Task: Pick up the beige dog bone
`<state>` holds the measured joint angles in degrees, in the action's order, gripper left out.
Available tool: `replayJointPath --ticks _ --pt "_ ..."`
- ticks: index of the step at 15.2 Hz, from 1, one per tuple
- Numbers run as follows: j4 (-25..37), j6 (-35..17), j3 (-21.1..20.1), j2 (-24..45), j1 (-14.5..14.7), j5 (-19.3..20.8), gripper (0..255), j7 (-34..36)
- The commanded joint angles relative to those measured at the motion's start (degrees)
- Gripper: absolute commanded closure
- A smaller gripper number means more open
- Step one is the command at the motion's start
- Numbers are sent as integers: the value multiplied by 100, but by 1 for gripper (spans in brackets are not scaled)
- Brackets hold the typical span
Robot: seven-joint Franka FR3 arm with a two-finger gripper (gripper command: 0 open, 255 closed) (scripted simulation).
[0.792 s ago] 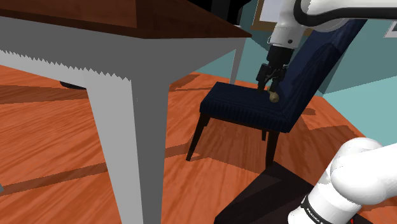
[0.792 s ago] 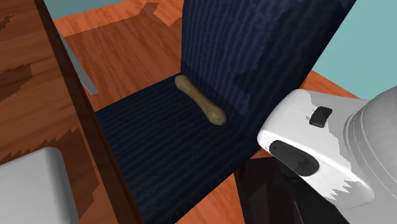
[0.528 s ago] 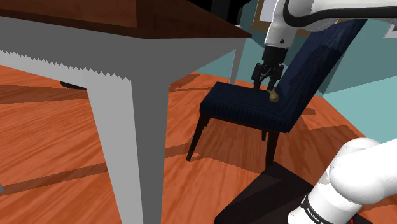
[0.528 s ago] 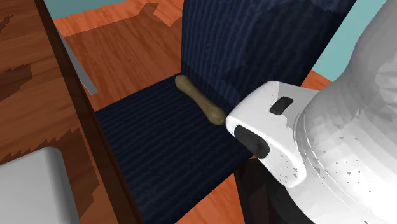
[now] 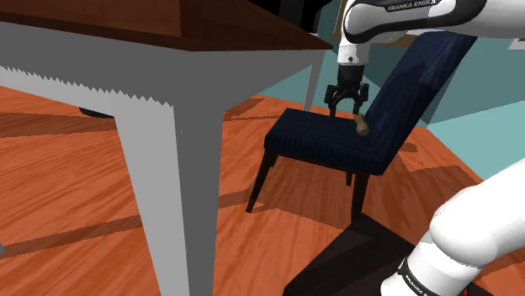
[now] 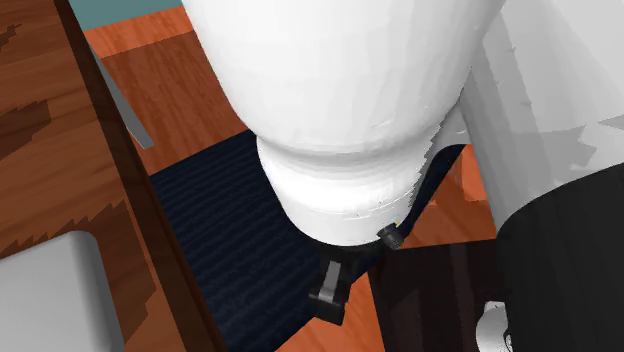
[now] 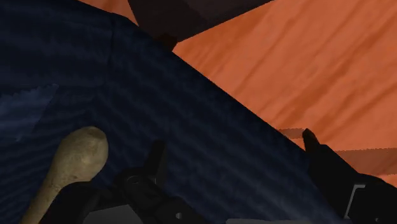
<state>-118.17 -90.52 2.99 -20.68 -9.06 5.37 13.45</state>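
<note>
The beige dog bone lies on the seat of a navy chair, close against the backrest. My gripper hangs open just above the seat, a little toward the shoulder view's left of the bone. In the wrist view the bone's rounded end sits on the dark seat fabric outside one finger, not between the two, and my gripper holds nothing. In the second exterior view the white arm covers the spot where the bone lies.
A wooden table with thick grey legs stands close to the chair on the shoulder view's left. The chair's backrest rises right behind the gripper. Orange wood floor surrounds it. The dark stand is at lower right.
The gripper has shifted slightly left and up from over the bone, its fingers now plainly apart. The arm swung across the second exterior view, hiding the bone.
</note>
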Motion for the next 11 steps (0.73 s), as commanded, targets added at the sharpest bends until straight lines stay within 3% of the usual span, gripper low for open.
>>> replayJointPath --ticks 1,11 --pt "373 82 54 445 -149 156 0 251" --pt "2320 863 508 2343 -747 776 0 1299"
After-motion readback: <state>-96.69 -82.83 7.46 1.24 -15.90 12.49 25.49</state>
